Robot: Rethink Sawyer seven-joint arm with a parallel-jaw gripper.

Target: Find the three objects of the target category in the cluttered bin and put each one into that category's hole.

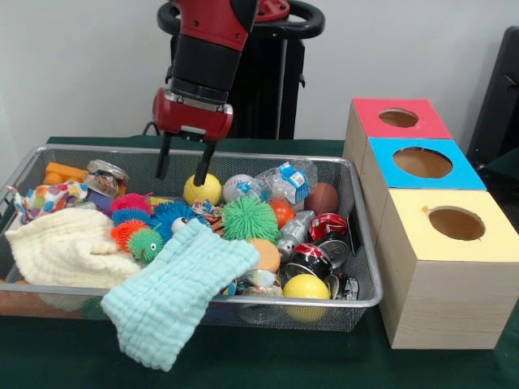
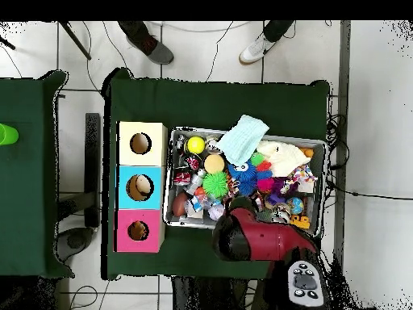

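Front view, left to right. At the left of the wire bin (image 1: 24,174) we see orange blocks (image 1: 63,173) at the far corner, a clear jar (image 1: 106,177) beside them, and a cream cloth (image 1: 71,247) nearer us. A pale blue cloth (image 1: 174,296) drapes over the near rim. Behind it we note spiky toys, pink (image 1: 130,202), blue (image 1: 170,212) and green (image 1: 250,219).

The gripper (image 1: 184,173) hangs over the bin's far side, its two dark fingers (image 1: 163,157) spread and holding nothing, just left of and above a yellow ball (image 1: 202,190). A white ball (image 1: 236,187) lies right of that, then a crushed water bottle (image 1: 288,181) and a brown ball (image 1: 323,197). Red cans (image 1: 312,259) and a second yellow ball (image 1: 306,288) sit at the near right.

Right of the bin stand three boxes with holes: red-topped (image 1: 397,118) farthest, blue-topped (image 1: 422,163), yellow-topped (image 1: 456,224) nearest.
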